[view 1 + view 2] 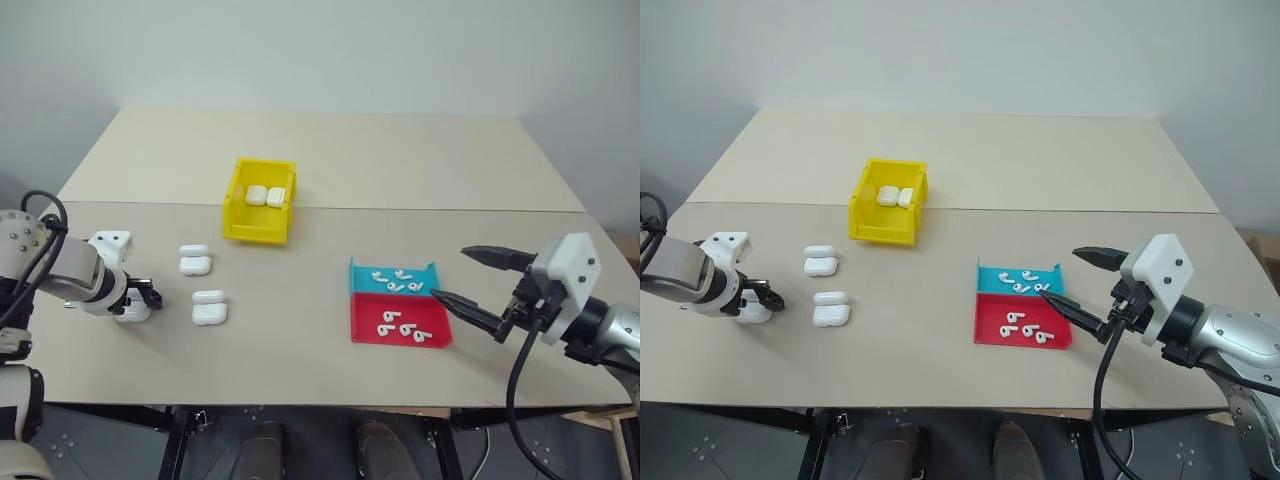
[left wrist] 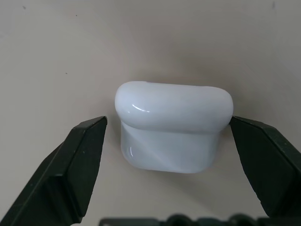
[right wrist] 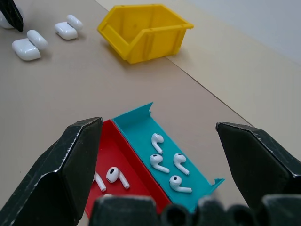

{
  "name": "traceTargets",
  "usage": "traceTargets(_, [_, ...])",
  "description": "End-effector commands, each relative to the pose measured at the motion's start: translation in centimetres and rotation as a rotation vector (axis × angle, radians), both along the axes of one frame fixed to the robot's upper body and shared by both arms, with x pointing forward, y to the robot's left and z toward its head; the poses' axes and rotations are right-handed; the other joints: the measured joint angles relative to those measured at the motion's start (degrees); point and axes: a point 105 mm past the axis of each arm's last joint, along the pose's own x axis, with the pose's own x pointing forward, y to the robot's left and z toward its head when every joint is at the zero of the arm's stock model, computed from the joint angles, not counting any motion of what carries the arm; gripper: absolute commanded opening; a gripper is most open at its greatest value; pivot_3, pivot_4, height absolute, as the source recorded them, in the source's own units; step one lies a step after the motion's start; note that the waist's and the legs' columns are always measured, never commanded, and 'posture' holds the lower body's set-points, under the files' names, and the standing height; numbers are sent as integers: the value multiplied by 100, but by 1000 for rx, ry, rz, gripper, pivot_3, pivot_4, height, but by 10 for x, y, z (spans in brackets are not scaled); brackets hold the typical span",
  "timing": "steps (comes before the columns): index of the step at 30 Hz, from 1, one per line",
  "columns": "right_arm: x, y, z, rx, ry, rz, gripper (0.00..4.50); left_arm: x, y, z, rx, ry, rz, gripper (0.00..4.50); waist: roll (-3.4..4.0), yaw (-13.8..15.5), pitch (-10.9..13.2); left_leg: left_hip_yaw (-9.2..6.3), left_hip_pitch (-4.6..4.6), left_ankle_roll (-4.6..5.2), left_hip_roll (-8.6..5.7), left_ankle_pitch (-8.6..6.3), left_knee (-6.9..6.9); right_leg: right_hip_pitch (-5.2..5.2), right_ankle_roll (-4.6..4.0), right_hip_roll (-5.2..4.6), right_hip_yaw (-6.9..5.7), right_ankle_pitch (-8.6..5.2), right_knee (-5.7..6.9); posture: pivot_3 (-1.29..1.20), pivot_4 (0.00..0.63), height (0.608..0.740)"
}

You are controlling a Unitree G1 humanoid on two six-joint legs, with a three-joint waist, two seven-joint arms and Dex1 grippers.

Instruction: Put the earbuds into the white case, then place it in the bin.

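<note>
A closed white case (image 2: 174,125) lies on the table at the far left, and my left gripper (image 1: 137,298) points down over it, open, with a finger on each side. One finger (image 2: 84,155) stands clear of the case; the other is at its corner. Two more white cases (image 1: 194,260) (image 1: 209,308) lie open to the right of it. The yellow bin (image 1: 243,190) stands further back with two white cases (image 1: 266,196) inside. Several earbuds (image 1: 400,280) lie in a teal tray (image 1: 362,275) and several more (image 1: 388,322) in a red tray (image 1: 365,308). My right gripper (image 1: 450,273) hovers open just right of the trays.
The table is two tan tops joined along a seam (image 1: 450,210) behind the trays. The two trays sit one behind the other near the front right. Bare tabletop lies between the open cases and the trays.
</note>
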Motion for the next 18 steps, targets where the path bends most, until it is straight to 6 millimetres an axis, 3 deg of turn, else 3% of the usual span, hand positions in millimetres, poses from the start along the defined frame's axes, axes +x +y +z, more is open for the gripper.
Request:
traceTargets(1, [-4, 2, 12, 0, -45, 9, 4476, -7, 8, 5, 23, 10, -1, 4500, 0, -2, 0, -1, 0, 0, 0, 0, -1, -1, 0, 0, 0, 0, 0, 0, 150, 740])
traceTargets(8, [-4, 2, 11, 5, -44, 9, 4476, -14, 9, 5, 19, 32, -22, 4500, 0, 31, 0, -3, -1, 0, 0, 0, 0, -2, 0, 0, 0, 0, 1, 0, 150, 740])
traceTargets(18, [-5, 2, 10, 5, -38, 6, 4476, -7, 1, 3, 23, 31, -53, 4500, 0, 40, 0, -2, -3, 0, -2, 0, 0, -2, 1, -1, -1, 0, 1, 0, 150, 740])
